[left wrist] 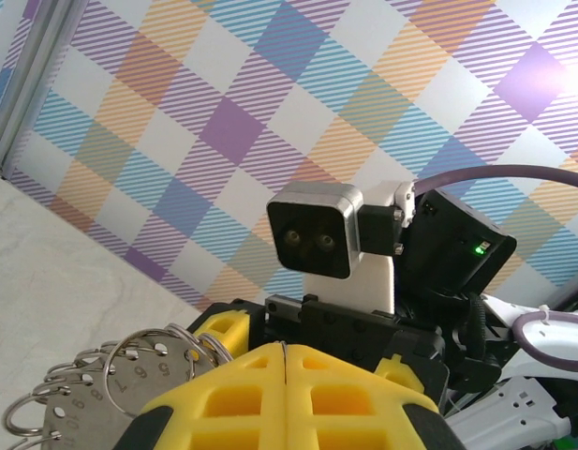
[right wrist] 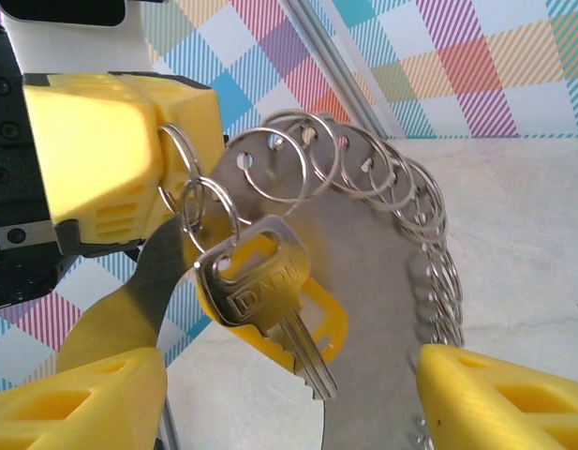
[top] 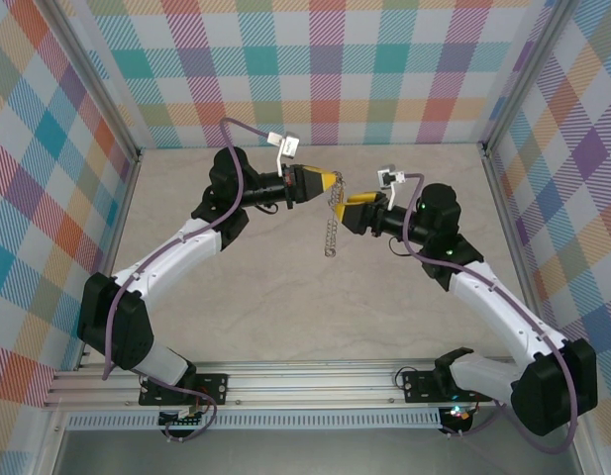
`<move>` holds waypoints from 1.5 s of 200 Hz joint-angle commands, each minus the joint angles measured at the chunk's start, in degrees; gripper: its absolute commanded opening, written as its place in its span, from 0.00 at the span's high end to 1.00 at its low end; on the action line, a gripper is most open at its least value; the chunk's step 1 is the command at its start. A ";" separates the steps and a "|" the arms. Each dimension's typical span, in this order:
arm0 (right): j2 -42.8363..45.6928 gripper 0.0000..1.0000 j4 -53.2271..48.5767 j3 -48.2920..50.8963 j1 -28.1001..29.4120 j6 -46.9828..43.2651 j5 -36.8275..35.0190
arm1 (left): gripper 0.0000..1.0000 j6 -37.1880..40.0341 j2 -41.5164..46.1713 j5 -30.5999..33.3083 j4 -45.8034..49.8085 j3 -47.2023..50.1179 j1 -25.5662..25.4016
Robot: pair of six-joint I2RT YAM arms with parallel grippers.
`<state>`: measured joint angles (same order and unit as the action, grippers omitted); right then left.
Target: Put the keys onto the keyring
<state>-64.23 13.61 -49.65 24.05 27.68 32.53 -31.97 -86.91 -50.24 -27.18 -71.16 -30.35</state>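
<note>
The keyring hangs above the middle of the table, pinched at its top by my left gripper. In the left wrist view the yellow fingers are shut on its thin metal edge, and its plate with small split rings shows at lower left. In the right wrist view the keyring is a grey plate rimmed with several small rings. A silver key with a yellow cover hangs from one ring beside the left gripper. My right gripper stands open on either side of the key, touching nothing.
The right arm's wrist camera faces the left gripper at close range. Plaid walls enclose the beige table at the back and on both sides. Both arms reach in from the aluminium rail at the near edge.
</note>
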 commanded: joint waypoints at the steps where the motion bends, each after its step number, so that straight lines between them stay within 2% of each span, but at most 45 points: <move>1: -0.86 0.30 -0.86 -2.91 0.28 -1.75 -0.79 | 1.00 0.06 1.83 -0.13 -3.01 -1.16 -0.50; 30: -2.61 0.36 -1.12 -4.61 0.32 -2.09 -1.58 | 1.00 0.11 1.96 -0.27 -2.94 -1.08 -0.59; 71: -3.58 0.51 -1.51 -6.14 0.40 -2.63 -2.24 | 1.00 0.21 2.28 -0.21 -2.69 -1.07 -0.59; 141: -3.10 0.87 -2.89 -6.76 0.69 -3.67 1.45 | 1.00 -0.17 2.61 1.18 -3.25 -0.65 -0.66; 169: -3.00 0.97 -3.62 -7.13 1.30 -4.00 2.63 | 1.00 -0.52 2.70 1.93 -4.04 -0.41 -0.68; 182: -3.04 1.00 -3.93 -7.38 1.66 -4.13 2.88 | 1.00 -0.83 2.72 2.26 -5.12 0.03 -0.68; 300: -6.83 1.00 0.78 -9.01 4.95 -0.90 4.12 | 1.00 -3.74 3.07 5.57 -11.02 4.29 -1.64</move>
<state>-70.22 11.07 -56.29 27.94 25.54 33.67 -34.89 -85.76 -45.98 -33.08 -67.53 -30.79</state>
